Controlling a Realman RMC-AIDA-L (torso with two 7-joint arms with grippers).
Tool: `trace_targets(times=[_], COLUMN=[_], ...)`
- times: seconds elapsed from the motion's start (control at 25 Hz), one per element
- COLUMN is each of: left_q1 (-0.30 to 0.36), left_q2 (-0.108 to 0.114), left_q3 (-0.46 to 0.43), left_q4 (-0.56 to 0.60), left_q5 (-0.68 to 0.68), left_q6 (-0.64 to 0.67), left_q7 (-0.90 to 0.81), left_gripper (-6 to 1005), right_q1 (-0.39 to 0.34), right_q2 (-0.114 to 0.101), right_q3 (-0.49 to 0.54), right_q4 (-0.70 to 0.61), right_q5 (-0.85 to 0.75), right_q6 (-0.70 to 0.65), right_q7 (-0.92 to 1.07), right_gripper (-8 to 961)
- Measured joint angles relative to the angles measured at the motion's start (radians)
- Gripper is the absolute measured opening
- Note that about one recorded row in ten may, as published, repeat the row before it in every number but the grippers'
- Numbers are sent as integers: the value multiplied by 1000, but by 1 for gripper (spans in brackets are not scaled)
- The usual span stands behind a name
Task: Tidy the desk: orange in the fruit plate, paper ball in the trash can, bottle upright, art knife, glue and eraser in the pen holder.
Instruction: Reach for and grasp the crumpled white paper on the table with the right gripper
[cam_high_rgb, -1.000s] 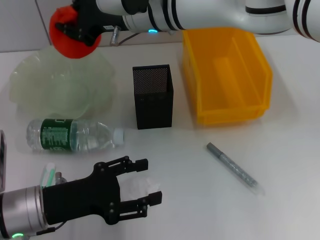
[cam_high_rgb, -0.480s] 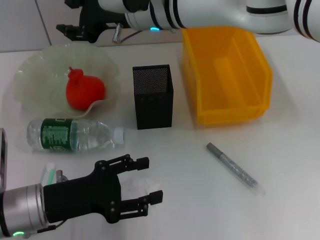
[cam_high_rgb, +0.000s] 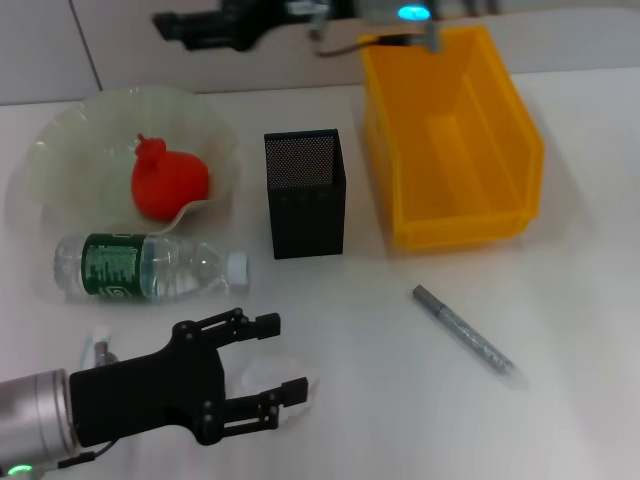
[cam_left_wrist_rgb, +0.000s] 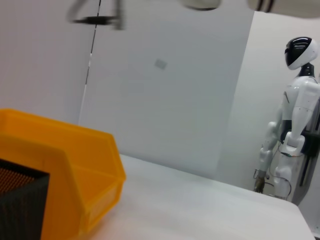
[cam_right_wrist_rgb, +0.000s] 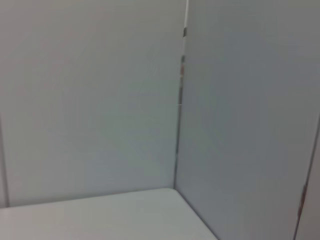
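The orange (cam_high_rgb: 168, 183) lies in the pale green fruit plate (cam_high_rgb: 62, 150) at the back left. My right gripper (cam_high_rgb: 200, 24) is high at the back above the plate, open and empty, blurred by motion. The clear bottle (cam_high_rgb: 150, 268) lies on its side in front of the plate. My left gripper (cam_high_rgb: 280, 357) is low at the front, open, with its fingers above the white paper ball (cam_high_rgb: 257, 372). The grey art knife (cam_high_rgb: 465, 330) lies to the right. A green-white glue stick (cam_high_rgb: 98, 347) peeks out behind the left wrist. The eraser is out of view.
The black mesh pen holder (cam_high_rgb: 305, 193) stands in the middle, also in the left wrist view (cam_left_wrist_rgb: 20, 200). The yellow bin (cam_high_rgb: 450, 140) sits right of it and shows too (cam_left_wrist_rgb: 75, 165). A white humanoid robot (cam_left_wrist_rgb: 295, 120) stands far off.
The right gripper let the orange drop into the plate, then drew back up and to the right. The left gripper drew back slightly above the paper ball.
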Motion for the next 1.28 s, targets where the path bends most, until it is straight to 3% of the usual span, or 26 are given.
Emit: trace_targets(times=[0.12, 0.24, 0.44, 0.64, 0.84, 1.08, 1.28], left_q1=[9, 14, 30, 36, 60, 73, 75], left_q2=[11, 21, 28, 34, 40, 48, 52], left_q3=[-1, -9, -12, -12, -24, -37, -37], left_q4=[1, 1, 5, 0, 3, 1, 0], left_q5=[0, 0, 0, 0, 0, 0, 0], left_q6=[3, 7, 12, 6, 9, 6, 5], left_q7=[-1, -2, -4, -3, -1, 4, 5], left_gripper=[759, 758, 758, 757, 756, 756, 755], right_q1=[-208, -377, -440, -432, -443, -442, -409], right_q2=[-7, -9, -11, -13, -11, -10, -9], right_q3=[-141, -177, -87, -28, -63, -161, -316], right_q4=[-322, -625, -812, -810, -796, -728, -636], right_q5=[-16, -103, -210, -224, -288, -337, -395], right_q6=[-27, -114, -386, -594, -708, -701, -574], right_q7=[179, 350, 559, 616, 639, 635, 631], right_gripper=[607, 649, 753, 770, 767, 763, 760])
